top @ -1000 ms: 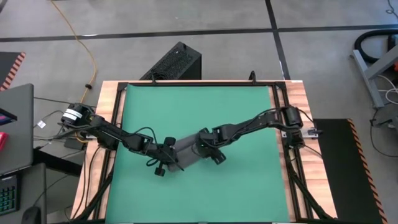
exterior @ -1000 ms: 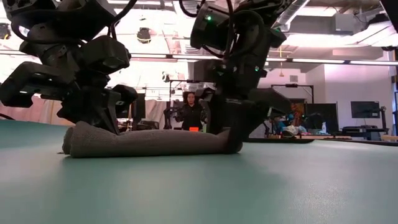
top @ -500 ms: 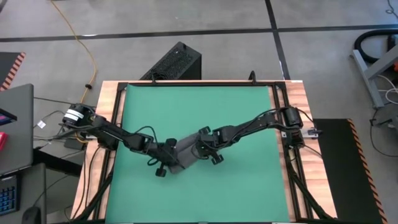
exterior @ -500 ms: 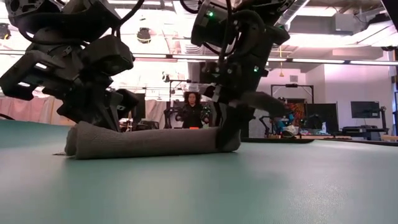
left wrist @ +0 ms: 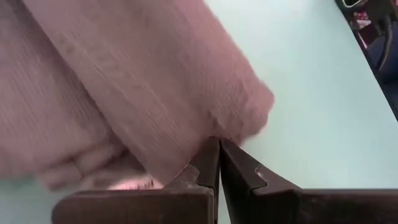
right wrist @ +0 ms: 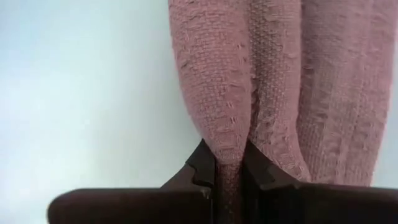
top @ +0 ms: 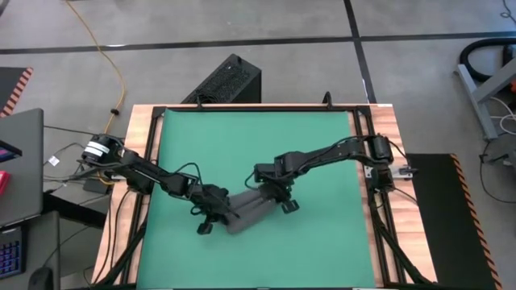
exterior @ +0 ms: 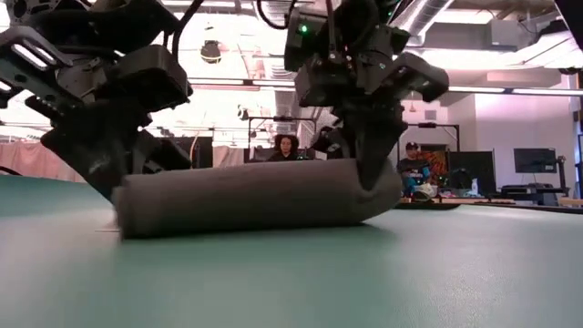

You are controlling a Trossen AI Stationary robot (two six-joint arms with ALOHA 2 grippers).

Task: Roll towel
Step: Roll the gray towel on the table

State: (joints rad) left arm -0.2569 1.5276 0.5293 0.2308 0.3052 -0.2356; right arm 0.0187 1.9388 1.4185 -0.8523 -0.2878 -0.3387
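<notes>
towel (top: 248,211) is already a roll, lying near the middle of the green mat (top: 314,145), a bit toward the near edge; in the low view it reads as a thick grey tube (exterior: 250,196), the right end looks lifted slightly off the mat, left end down.

right gripper (right wrist: 227,163) sits at the roll's right end; jaws narrow, pinched on a fold of towel cloth that runs between them in its wrist view; left gripper (left wrist: 219,154) is at the other end, jaws pressed fully together; their tips touch the towel's edge, but i can't see any cloth caught between them, so i read it as pressing or steadying, not holding.

task looks near done; what's left is probably tidying the roll and letting go.

risks from here, as i judge it:
- right grip is on one outer fold only; pulling on it would peel that layer and unwind the roll
- only one end is actually gripped; lifting it further could skew the tube or telescope the layers
- left jaws closed against the edge could drag the loose flap and loosen that end if the arm slides
- releasing with the right end raised may let the roll flop and relax open
</notes>
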